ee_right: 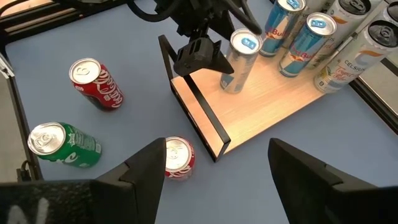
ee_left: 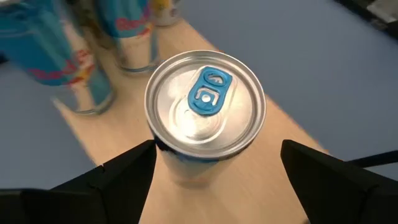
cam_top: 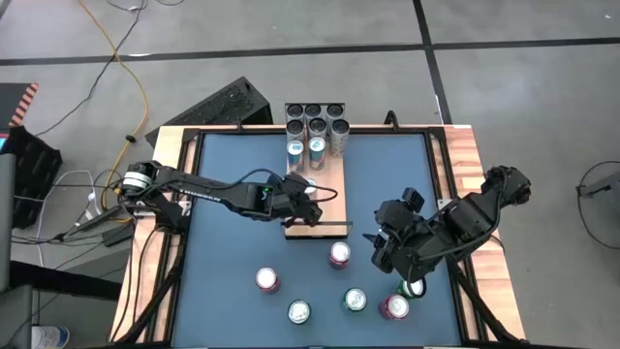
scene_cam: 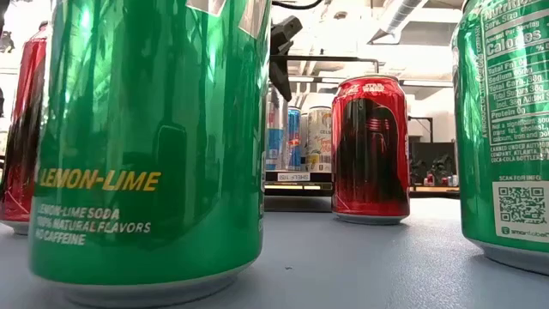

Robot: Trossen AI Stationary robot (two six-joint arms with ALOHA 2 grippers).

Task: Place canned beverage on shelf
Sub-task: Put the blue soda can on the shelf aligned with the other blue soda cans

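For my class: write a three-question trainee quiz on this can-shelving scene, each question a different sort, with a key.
1. True or false: the left tool is clamped shut on the blue-tabbed can.
2. Where does that can stand? A) on the blue table B) on the shelf C) lying on its side
3. Fill in: the right tool holds ____.

Key: 1 false, its jaws stand open on either side of the can; 2 B; 3 nothing.

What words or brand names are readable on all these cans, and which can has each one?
"LEMON-LIME", "LEMON-LIME SODA", "100% NATURAL FLAVORS", "NO CAFFEINE": near green can.
"STAR WARS": red can with dark mask.
"Calories", "SCAN FOR INFO": green can at the right edge; its other print is too small.
"CELSIUS": pale can.
"Bull": blue-and-silver cans.
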